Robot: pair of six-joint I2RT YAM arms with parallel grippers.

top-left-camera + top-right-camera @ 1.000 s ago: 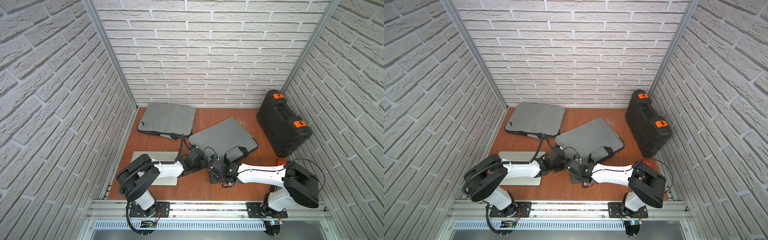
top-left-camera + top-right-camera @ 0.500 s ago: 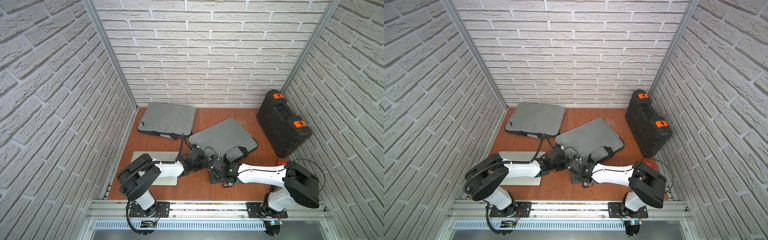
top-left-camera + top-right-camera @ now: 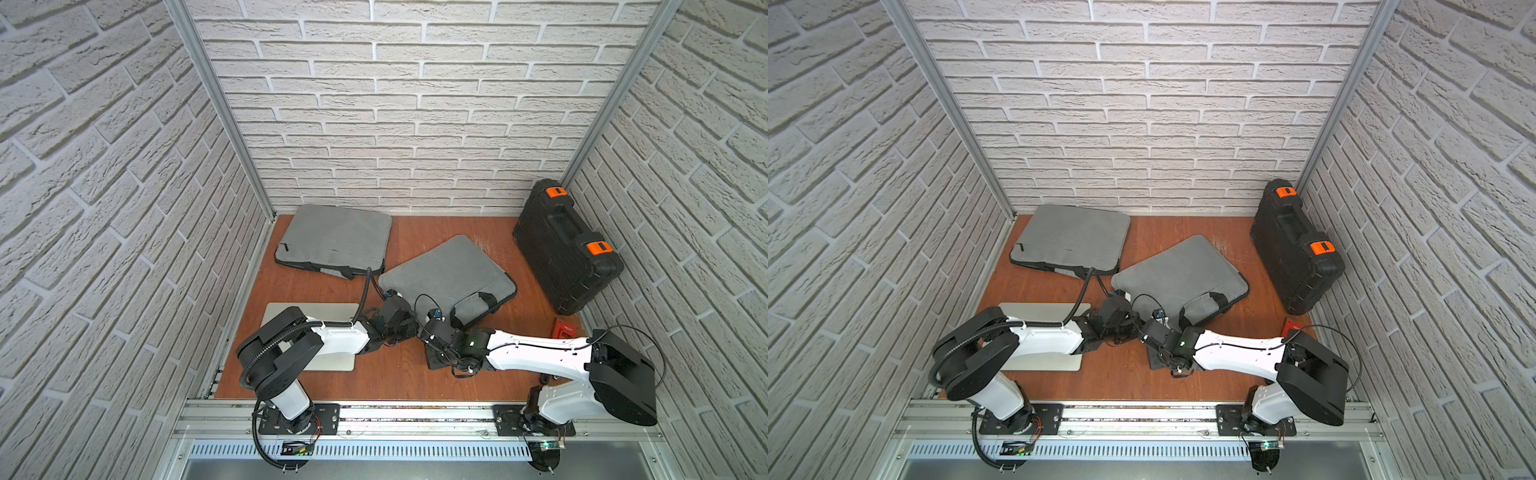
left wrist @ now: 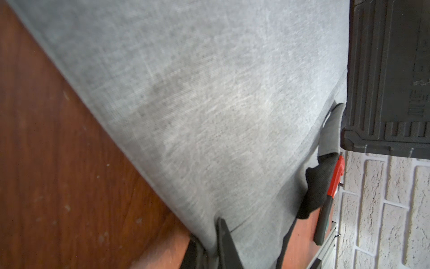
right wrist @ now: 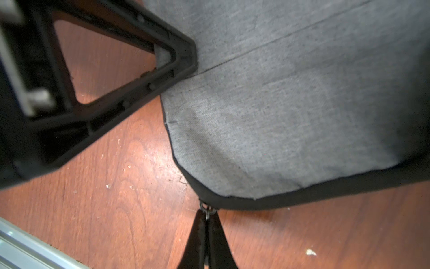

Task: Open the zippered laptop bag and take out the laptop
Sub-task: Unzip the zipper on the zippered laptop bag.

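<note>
A grey zippered laptop bag (image 3: 449,270) (image 3: 1179,270) lies slanted mid-table, its black handle toward the front. My left gripper (image 4: 210,235) (image 3: 405,322) is shut on the bag's near corner, with grey fabric (image 4: 209,116) pinched between the fingers. My right gripper (image 5: 207,216) (image 3: 426,332) is shut on the small metal zipper pull (image 5: 206,209) at the bag's black edge (image 5: 302,193). What is inside the bag is hidden. A closed silver laptop (image 3: 291,309) lies flat at the front left, partly under my left arm.
A second grey bag (image 3: 336,237) lies at the back left. A black tool case (image 3: 565,249) with orange latches stands by the right wall. A small red object (image 3: 564,330) sits near the right arm. Brick walls close in three sides.
My left gripper has closed onto the bag's corner. Both arms have stayed almost where they were, and the right gripper has kept its hold.
</note>
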